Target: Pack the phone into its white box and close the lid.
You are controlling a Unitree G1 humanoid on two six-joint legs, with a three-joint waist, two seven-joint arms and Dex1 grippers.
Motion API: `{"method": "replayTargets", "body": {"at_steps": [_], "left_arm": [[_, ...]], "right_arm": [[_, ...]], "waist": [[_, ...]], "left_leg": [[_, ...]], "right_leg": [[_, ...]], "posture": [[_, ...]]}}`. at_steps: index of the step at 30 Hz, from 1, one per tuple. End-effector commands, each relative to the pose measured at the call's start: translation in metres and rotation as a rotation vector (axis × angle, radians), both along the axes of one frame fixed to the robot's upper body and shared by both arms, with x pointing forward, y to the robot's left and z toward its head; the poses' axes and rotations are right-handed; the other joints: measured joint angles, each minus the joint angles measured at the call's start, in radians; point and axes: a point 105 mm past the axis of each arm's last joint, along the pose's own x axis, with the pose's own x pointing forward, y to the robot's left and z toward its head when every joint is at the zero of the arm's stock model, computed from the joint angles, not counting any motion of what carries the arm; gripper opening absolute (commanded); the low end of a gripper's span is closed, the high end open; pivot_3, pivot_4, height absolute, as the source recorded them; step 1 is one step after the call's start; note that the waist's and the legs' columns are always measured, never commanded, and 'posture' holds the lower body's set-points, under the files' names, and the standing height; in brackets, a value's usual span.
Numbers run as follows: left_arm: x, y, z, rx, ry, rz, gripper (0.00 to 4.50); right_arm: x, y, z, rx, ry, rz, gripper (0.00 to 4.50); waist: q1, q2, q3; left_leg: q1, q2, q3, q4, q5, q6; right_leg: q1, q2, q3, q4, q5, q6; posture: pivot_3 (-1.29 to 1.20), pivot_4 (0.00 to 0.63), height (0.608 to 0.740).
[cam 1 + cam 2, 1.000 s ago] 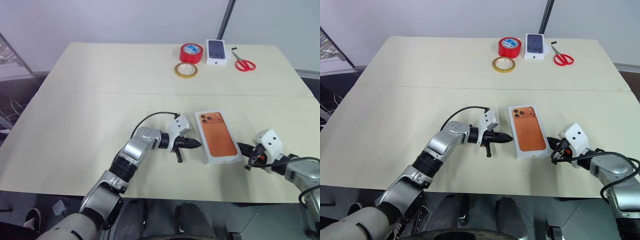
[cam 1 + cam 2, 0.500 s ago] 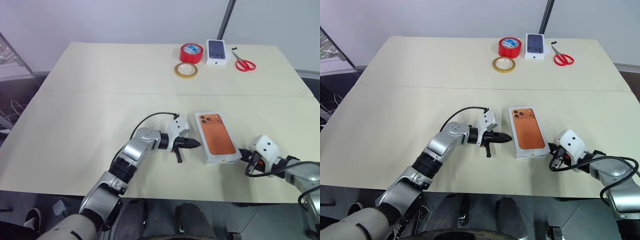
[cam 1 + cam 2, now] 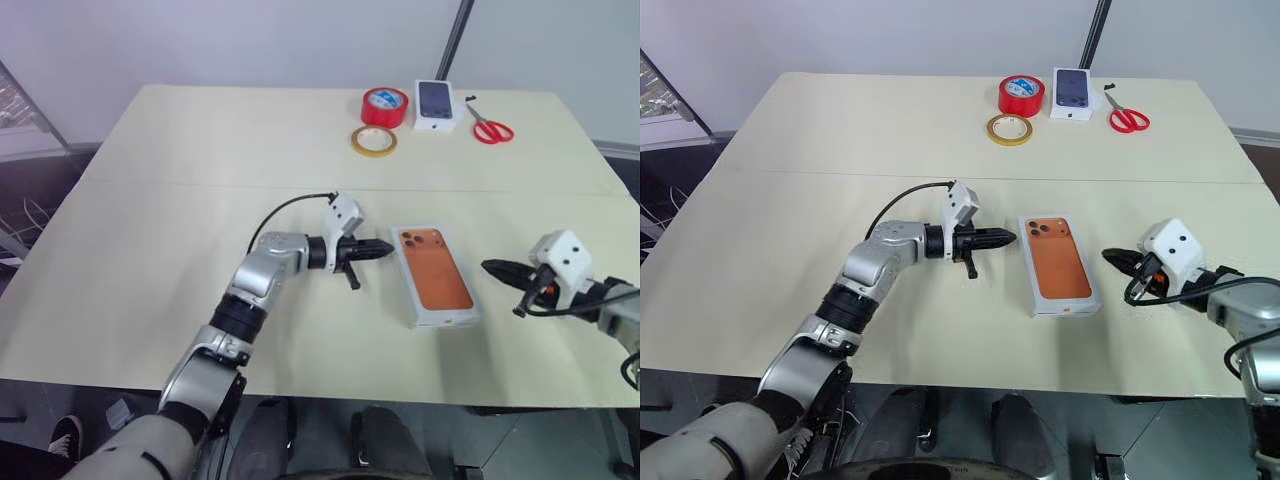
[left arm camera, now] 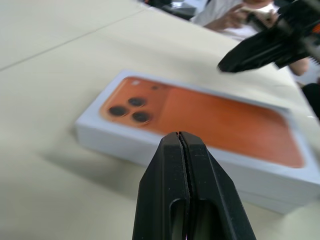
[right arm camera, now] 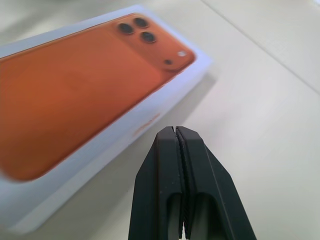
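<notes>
**Phone box closed, both hands off**

The phone's white box [image 3: 1058, 306] lies closed on the worktop [image 3: 150, 220]. The left hand [image 3: 384, 247] and right hand [image 3: 490, 266] flank it, fingers pressed together, clear. Behind: yellow tape roll [image 3: 373, 141], red tape roll [image 3: 384, 106], scissors [image 3: 490, 126].

whether the phone lies inside the white box [image 3: 437, 281] stays hidden under its closed lid
</notes>
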Motion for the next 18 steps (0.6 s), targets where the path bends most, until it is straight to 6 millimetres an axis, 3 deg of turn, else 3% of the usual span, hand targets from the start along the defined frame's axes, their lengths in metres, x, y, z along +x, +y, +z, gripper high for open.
{"method": "replayTargets", "body": {"at_steps": [1, 9, 18], "left_arm": [[0.005, -0.009, -0.006, 0.043, -0.046, 0.025, 0.00], [0.008, -0.019, -0.015, 0.066, -0.043, 0.038, 0.00], [-0.006, -0.037, -0.008, 0.045, -0.068, -0.038, 0.00]], "right_arm": [[0.018, 0.003, -0.007, -0.029, -0.052, -0.054, 0.06], [0.035, 0.024, -0.021, -0.036, -0.080, -0.034, 0.06], [0.017, 0.033, -0.020, 0.000, -0.049, 0.037, 0.06]], "waist": [[-0.002, 0.001, 0.000], [0.001, 0.001, 0.000], [0.001, 0.001, 0.000]], "left_leg": [[0.000, 0.000, 0.000, 0.000, 0.000, 0.000], [-0.001, 0.000, 0.001, 0.000, 0.000, -0.001], [-0.001, 0.000, 0.001, 0.000, 0.000, -0.001]], "right_leg": [[0.000, 0.000, 0.000, 0.000, 0.000, 0.000], [-0.003, 0.000, 0.000, 0.001, 0.000, 0.000], [-0.002, 0.000, 0.000, 0.001, 0.000, 0.000]], "posture": [[0.00, 0.150, 0.740], [0.00, 0.150, 0.740], [0.00, 0.150, 0.740]]}}
